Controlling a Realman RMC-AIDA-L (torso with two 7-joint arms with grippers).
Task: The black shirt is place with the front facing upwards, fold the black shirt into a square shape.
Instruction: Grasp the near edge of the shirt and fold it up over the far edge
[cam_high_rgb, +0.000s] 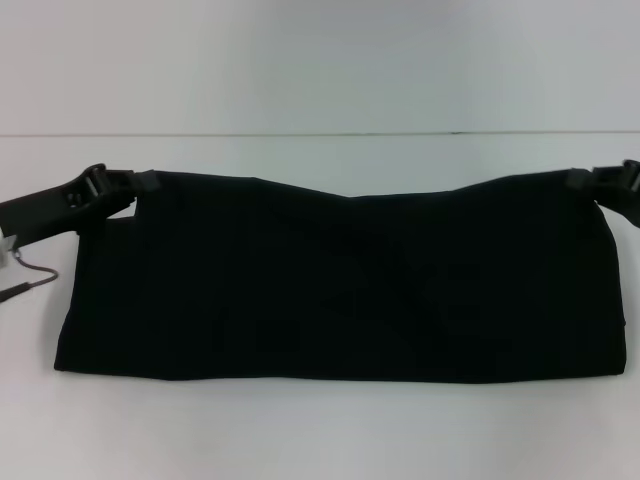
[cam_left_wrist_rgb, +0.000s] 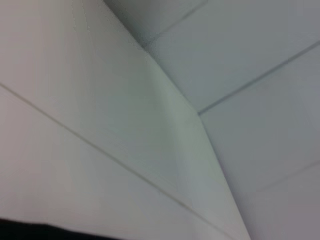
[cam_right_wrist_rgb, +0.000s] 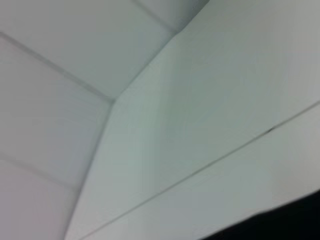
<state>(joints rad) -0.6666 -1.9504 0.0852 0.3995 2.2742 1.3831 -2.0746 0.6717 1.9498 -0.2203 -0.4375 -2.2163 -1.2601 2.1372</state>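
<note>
Black shirt (cam_high_rgb: 340, 285): you hold its far edge up off the white table (cam_high_rgb: 320, 430), the shirt as a wide folded band, plain black side up, no lettering showing.
Far edge: it sags slightly in the middle and rises toward both far corners.
Left gripper (cam_high_rgb: 128, 183): at the shirt's far left corner, fingers pressed together on the cloth there, as far as the head view lets you judge.
Right gripper (cam_high_rgb: 590, 180): at the far right corner, at the frame's edge, likewise pinching the shirt's corner.
Near edge: it lies flat on the table, well apart from both grippers.
Left wrist view: you see pale wall panels and only a dark sliver of shirt (cam_left_wrist_rgb: 45, 232) along one edge.
Right wrist view: the same, with black cloth (cam_right_wrist_rgb: 280, 222) in one corner.
</note>
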